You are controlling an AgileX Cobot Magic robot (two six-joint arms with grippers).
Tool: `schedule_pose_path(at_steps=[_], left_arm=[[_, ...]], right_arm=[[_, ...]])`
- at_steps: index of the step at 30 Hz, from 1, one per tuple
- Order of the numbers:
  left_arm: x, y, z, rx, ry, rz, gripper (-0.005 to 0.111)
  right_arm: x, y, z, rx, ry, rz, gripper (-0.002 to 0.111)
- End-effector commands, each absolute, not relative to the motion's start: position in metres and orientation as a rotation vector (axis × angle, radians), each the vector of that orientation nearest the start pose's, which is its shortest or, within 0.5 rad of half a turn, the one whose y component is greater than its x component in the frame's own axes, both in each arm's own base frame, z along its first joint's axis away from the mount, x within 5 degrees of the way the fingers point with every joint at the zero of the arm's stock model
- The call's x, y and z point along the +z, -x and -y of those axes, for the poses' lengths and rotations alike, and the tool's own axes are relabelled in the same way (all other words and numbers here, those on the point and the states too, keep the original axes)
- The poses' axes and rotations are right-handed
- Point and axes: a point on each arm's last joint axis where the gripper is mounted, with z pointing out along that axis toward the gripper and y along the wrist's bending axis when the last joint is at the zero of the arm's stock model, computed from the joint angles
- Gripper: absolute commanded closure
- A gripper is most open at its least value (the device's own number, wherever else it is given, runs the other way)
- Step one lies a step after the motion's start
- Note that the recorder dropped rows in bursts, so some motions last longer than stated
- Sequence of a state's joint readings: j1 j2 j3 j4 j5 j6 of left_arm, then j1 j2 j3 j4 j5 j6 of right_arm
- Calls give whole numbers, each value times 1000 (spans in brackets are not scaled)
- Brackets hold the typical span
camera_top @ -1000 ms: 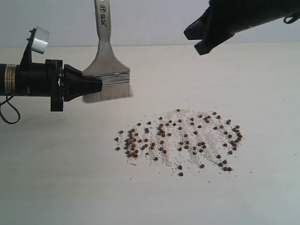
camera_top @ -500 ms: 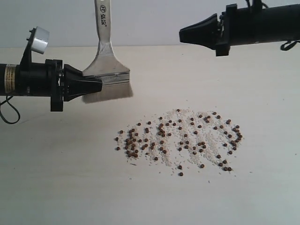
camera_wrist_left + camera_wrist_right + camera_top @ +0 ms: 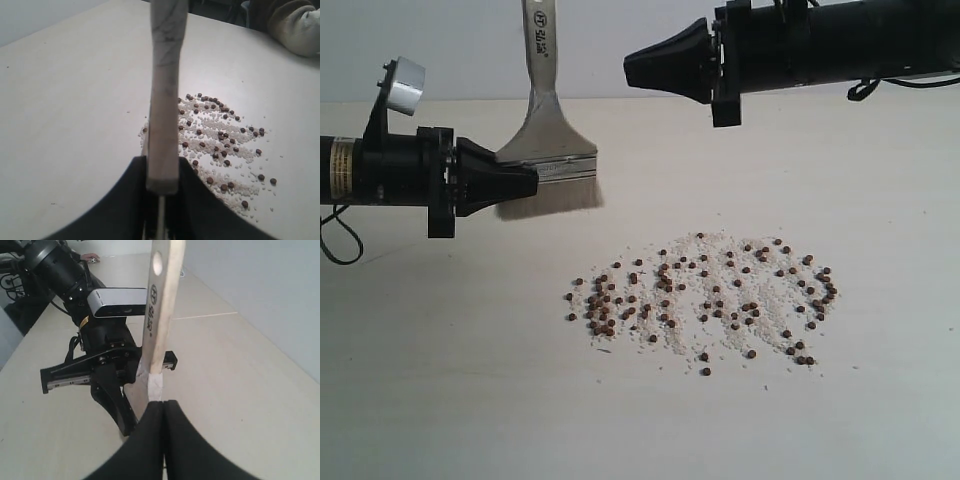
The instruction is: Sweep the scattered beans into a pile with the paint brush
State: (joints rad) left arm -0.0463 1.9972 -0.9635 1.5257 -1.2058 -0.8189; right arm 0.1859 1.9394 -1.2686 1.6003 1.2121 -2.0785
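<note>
The paint brush (image 3: 548, 150) stands upright above the table, handle up and off-white bristles (image 3: 550, 198) down. My left gripper (image 3: 528, 181) is shut on its silver ferrule from the left; in the left wrist view the brush (image 3: 165, 100) sits edge-on between the black jaws of the left gripper (image 3: 162, 172). The beans (image 3: 705, 300) lie scattered on the table to the front right of the bristles, with the same beans (image 3: 220, 135) beyond the brush. My right gripper (image 3: 632, 70) is shut and empty, just right of the handle (image 3: 161, 310); its tip (image 3: 164, 405) points at it.
Fine white grains (image 3: 720, 255) lie mixed among the beans on the pale table (image 3: 430, 390). A light wall rises behind the table's far edge. The left arm with its wrist camera (image 3: 117, 296) shows beyond the handle. A person's sleeve (image 3: 300, 30) is at the table's far side.
The right arm has swung in leftward and levelled out, its shut tip now close to the brush handle. The left gripper, brush and beans have not moved.
</note>
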Motion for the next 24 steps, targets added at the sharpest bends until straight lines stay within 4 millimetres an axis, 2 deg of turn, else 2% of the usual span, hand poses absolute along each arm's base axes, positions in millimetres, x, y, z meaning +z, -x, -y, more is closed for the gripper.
schedule_pose_path(at_steps=[1,8,11,12,14,19,24], left_arm=[[151,-334,102,-1041,-1117,-1602,107],[151,-334,102,-1026,-1133,-1586,107],[151,-334,102,-1020,-1140,-1579,107],[151,-334,102,-1016,-1147,-1574,107],[151,-334,102,-1012,-1151,-1570,107],[150,-332,102,-1014,-1180,-1570,107],[149,-332,102,-1016,-1195,-1570,107]], right_arm=[[244,-370,-156,1143,1057,-1456,105],[248,-370,-160,1118,1049,-1399,73],[248,-364,-174,1124,1095,-1365,57],[248,-358,-185,1148,1120,-1352,51],[248,-353,-196,1167,1143,-1338,47],[251,-348,-217,1160,1183,-1324,47],[260,-349,-225,1146,1197,-1292,47]])
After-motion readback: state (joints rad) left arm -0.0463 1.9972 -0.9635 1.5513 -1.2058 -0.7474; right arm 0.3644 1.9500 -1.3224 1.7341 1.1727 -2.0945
